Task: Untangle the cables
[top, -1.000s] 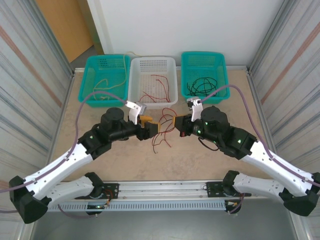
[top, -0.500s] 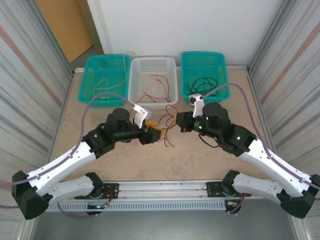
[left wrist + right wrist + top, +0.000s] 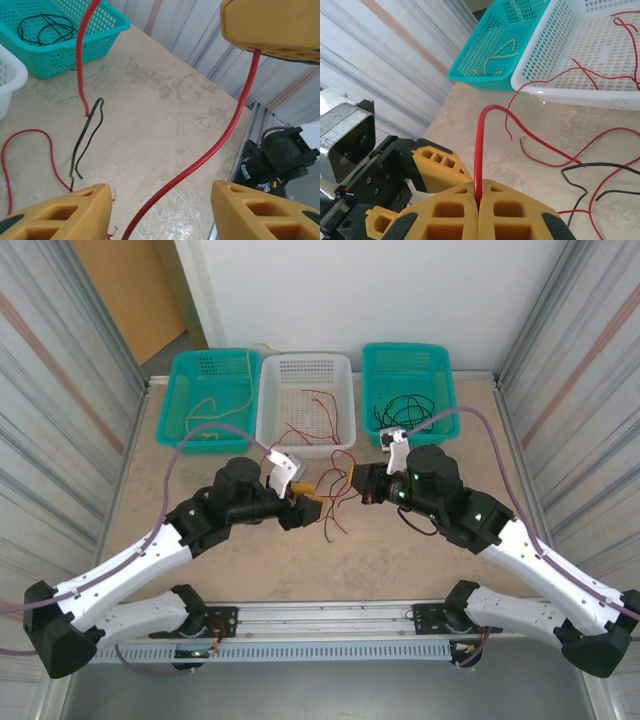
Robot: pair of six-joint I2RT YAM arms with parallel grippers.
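Your right pincer [image 3: 478,199] is pressed fully together on a red cable [image 3: 480,145]. The cable rises from the seam between the yellow fingers and curls over toward the white basket [image 3: 580,98]. Your left pincer [image 3: 160,212] stands apart, its two yellow fingers [image 3: 75,207] well clear of each other. That same red cable hangs down through the gap between them (as far as the wrist view shows, it touches neither, so nothing is gripped there). The two pincers face each other closely above the middle of the counter [image 3: 380,560], just in front of the white basket. Beneath them the loose cables [image 3: 335,515] lie on the counter: red loops and a black cable [image 3: 87,132] doubled back on itself. More red strands lie inside the white basket. Black ones sit in the right teal basket [image 3: 405,348], and yellow-tan ones in the left teal basket [image 3: 215,354].
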